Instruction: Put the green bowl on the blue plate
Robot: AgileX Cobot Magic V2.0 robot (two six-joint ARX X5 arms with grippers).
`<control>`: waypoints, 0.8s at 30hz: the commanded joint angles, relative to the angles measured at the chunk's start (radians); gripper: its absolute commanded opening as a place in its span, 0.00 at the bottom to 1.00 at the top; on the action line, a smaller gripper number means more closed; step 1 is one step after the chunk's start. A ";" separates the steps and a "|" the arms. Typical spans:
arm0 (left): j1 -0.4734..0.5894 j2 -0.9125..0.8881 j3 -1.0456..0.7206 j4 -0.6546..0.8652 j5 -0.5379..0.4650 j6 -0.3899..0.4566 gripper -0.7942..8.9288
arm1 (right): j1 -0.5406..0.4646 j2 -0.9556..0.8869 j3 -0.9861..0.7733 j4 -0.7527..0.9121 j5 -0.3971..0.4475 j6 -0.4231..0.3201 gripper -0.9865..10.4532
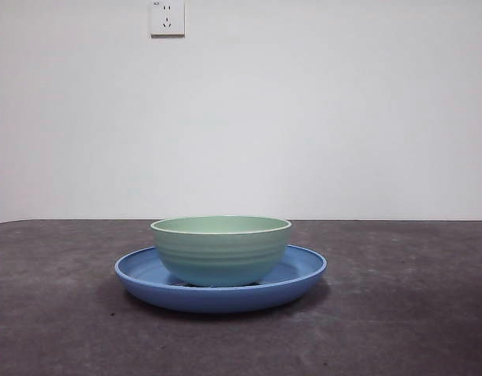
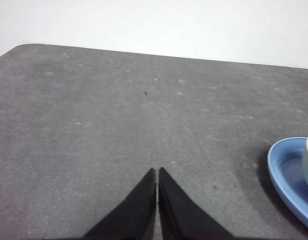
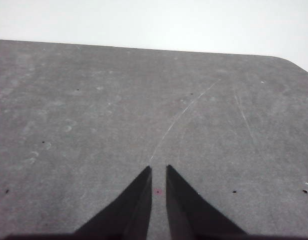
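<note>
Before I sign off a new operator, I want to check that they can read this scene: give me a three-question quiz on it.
1. True or false: the green bowl sits inside the blue plate.
2. What holds the bowl? A) the left gripper B) the right gripper C) neither
3. Fill in: in the front view, the white thing high on the wall is a power ____.

Key
1. True: the bowl stands upright on the plate.
2. C: both grippers hang over bare table, holding nothing; the left is shut, and the right shows a narrow gap.
3. Socket.
</note>
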 commanded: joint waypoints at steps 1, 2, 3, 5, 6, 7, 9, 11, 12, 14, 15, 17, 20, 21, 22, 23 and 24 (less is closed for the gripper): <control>0.001 -0.001 -0.021 0.014 0.001 0.008 0.09 | 0.000 -0.002 -0.008 0.013 0.005 0.018 0.12; 0.001 -0.001 -0.021 0.014 0.001 0.008 0.09 | 0.000 -0.002 -0.008 0.011 0.005 0.018 0.12; 0.001 -0.001 -0.021 0.014 0.001 0.008 0.09 | 0.000 -0.002 -0.008 0.011 0.005 0.018 0.12; 0.001 -0.001 -0.021 0.014 0.001 0.008 0.09 | 0.000 -0.002 -0.008 0.011 0.005 0.018 0.12; 0.001 -0.001 -0.021 0.014 0.001 0.008 0.09 | 0.000 -0.002 -0.008 0.011 0.005 0.018 0.12; 0.001 -0.001 -0.021 0.014 0.001 0.008 0.09 | 0.000 -0.002 -0.008 0.011 0.005 0.018 0.12; 0.001 -0.001 -0.021 0.014 0.001 0.008 0.09 | 0.000 -0.002 -0.008 0.011 0.005 0.018 0.12; 0.001 -0.001 -0.021 0.014 0.001 0.008 0.09 | 0.000 -0.002 -0.008 0.011 0.005 0.018 0.12; 0.001 -0.001 -0.021 0.014 0.001 0.008 0.09 | 0.000 -0.002 -0.008 0.011 0.005 0.018 0.12; 0.001 -0.001 -0.021 0.014 0.001 0.008 0.09 | 0.000 -0.002 -0.008 0.011 0.005 0.018 0.12; 0.001 -0.001 -0.021 0.014 0.001 0.008 0.09 | 0.000 -0.002 -0.008 0.011 0.005 0.018 0.12; 0.001 -0.001 -0.021 0.014 0.001 0.008 0.09 | 0.000 -0.002 -0.008 0.011 0.005 0.018 0.12; 0.001 -0.001 -0.021 0.014 0.001 0.008 0.09 | 0.000 -0.002 -0.008 0.011 0.005 0.018 0.12; 0.001 -0.001 -0.021 0.014 0.001 0.008 0.09 | 0.000 -0.002 -0.008 0.011 0.005 0.018 0.12; 0.001 -0.001 -0.021 0.014 0.001 0.008 0.09 | 0.000 -0.002 -0.008 0.011 0.005 0.018 0.12; 0.001 -0.001 -0.021 0.014 0.001 0.008 0.09 | 0.000 -0.002 -0.008 0.011 0.005 0.018 0.12; 0.001 -0.001 -0.021 0.014 0.001 0.008 0.09 | 0.000 -0.002 -0.008 0.011 0.005 0.018 0.12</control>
